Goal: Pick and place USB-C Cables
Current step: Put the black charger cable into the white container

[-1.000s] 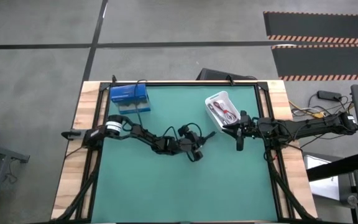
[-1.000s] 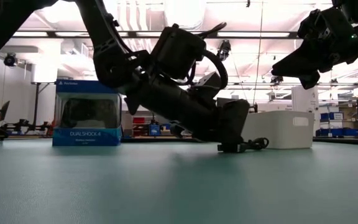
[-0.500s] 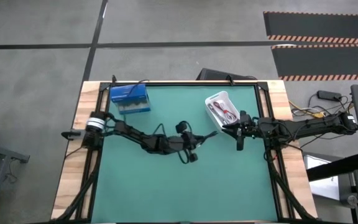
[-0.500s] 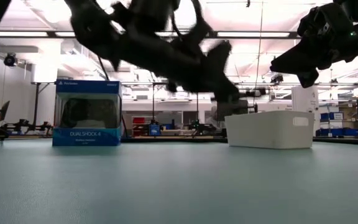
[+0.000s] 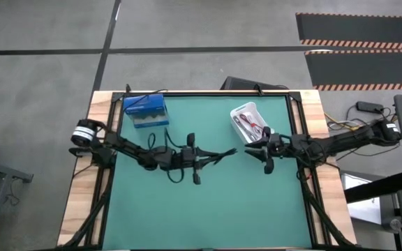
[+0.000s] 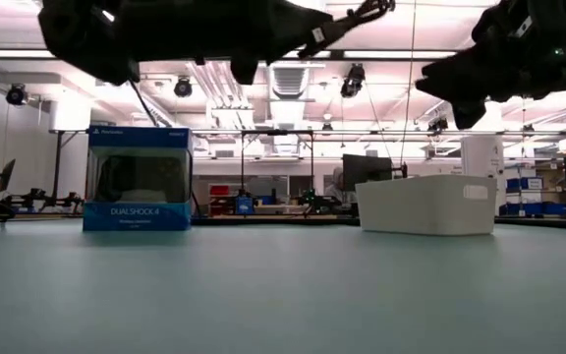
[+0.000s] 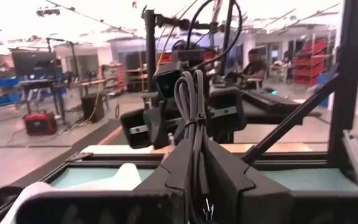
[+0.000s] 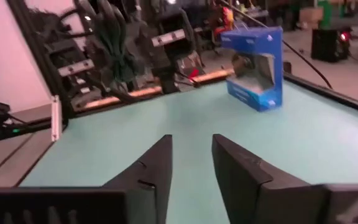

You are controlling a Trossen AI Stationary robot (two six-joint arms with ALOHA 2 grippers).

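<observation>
Left gripper (image 5: 213, 157): pinching grey cable (image 7: 191, 106), raised mid-table.
Cable look: thin silver-grey bundle, tied.
Cable position: roughly level between fingers (image 7: 225, 177).
Right gripper (image 8: 190, 163): spread, empty, beside white bin (image 5: 245, 111).

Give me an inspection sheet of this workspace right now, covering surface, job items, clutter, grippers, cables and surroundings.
Surface: green mat on a wood-edged table, bare across the near half.
Job's things: one grey cable bundle clamped in the left gripper, lifted off the mat; red and pale cables lie in the white bin.
Clutter: blue box at the far left corner.
Grippers: left gripper shut on the bundle, mid-table, pointing toward the right arm; right gripper open, empty, in the air beside the bin.
Cables: loose wires off the table's right edge.
Surroundings: workshop benches and shelving; a seated person far off.
</observation>
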